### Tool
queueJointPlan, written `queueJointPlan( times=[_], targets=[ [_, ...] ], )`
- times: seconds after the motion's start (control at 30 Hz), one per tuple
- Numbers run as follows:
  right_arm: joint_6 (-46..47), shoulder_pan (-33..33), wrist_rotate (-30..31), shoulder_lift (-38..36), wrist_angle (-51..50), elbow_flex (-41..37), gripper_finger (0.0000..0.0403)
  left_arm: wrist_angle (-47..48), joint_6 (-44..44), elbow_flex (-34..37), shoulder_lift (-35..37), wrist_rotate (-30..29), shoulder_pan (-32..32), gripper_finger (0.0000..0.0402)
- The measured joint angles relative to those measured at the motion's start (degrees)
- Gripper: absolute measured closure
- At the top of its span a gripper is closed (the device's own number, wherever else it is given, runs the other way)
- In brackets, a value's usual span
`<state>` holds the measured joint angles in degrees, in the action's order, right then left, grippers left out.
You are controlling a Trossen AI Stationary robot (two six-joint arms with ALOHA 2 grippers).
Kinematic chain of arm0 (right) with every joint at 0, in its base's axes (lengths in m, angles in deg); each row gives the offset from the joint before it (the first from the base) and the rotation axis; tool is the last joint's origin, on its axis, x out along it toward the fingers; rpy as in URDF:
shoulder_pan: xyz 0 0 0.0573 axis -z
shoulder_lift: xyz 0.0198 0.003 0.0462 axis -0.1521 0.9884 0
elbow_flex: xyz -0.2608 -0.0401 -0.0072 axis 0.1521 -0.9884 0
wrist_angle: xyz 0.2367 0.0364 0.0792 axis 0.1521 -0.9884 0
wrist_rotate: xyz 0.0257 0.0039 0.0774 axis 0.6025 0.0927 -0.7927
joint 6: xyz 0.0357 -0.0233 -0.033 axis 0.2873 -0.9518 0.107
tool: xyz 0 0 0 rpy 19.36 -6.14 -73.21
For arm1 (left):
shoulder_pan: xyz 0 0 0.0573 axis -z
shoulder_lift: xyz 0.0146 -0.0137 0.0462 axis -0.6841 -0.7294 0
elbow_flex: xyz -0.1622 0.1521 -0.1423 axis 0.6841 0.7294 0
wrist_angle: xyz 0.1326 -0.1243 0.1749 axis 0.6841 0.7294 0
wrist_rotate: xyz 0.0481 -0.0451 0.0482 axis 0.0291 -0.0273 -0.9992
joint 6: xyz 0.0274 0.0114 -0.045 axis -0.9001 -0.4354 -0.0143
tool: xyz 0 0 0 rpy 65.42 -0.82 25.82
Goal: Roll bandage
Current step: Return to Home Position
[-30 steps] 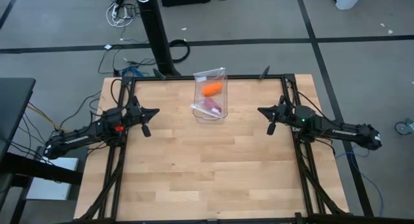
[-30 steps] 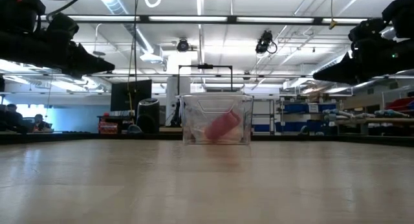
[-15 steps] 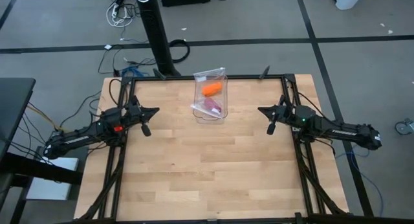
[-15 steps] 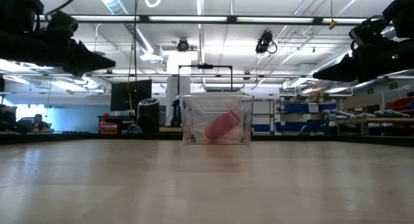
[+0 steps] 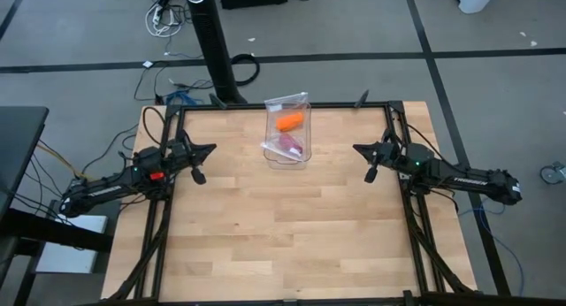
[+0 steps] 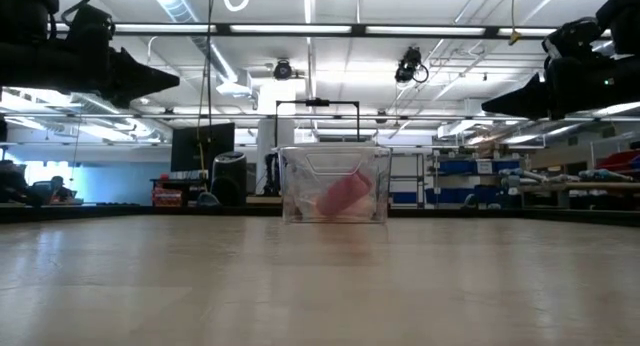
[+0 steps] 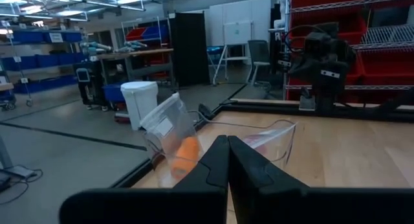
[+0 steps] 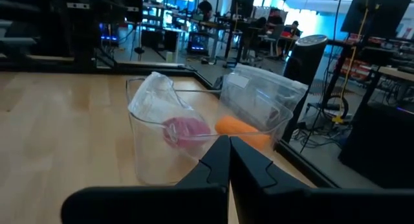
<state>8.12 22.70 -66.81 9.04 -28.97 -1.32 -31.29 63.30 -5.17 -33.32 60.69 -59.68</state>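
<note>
The bandage [image 5: 290, 148] is a small pink roll lying inside a clear plastic container [image 5: 302, 158] at the table's far middle; it also shows in the low view [image 6: 342, 196] and the right wrist view [image 8: 184, 130]. My left gripper [image 5: 212, 149] hovers shut and level above the table's left side, pointing at the container, fingertips together [image 7: 228, 143]. My right gripper [image 5: 355, 149] hovers shut and level above the right side, also pointing at the container, fingertips together [image 8: 229, 143]. Both are well clear of the container.
An orange roll [image 5: 289, 122] lies in the far part of the same container, beside a clear bag [image 8: 262, 94]. A black frame [image 5: 168, 218] runs along the table's left, right and far edges. Bare wood [image 5: 283, 226] spreads between the arms and toward the near edge.
The left gripper has tipped its fingertips up from a slight downward slant to level, both grippers staying in place and shut. The container and the rolls have not moved.
</note>
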Motion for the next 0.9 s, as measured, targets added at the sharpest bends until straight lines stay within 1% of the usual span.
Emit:
queueJointPlan(
  times=[0.23,0.57,0.9],
  targets=[
    [0.00,0.00,-0.10,0.00,0.12,0.03,0.0392,0.02,0.01,-0.04,-0.01,0.04,0.00,0.0392],
    [0.02,0.00,-0.22,0.00,0.15,0.05,0.0397,0.00,0.02,-0.09,-0.01,0.15,0.00,0.0392],
    [0.00,0.00,-0.22,0.02,0.17,0.08,0.0392,0.00,0.03,-0.11,-0.01,0.15,0.00,0.0392]
  ],
)
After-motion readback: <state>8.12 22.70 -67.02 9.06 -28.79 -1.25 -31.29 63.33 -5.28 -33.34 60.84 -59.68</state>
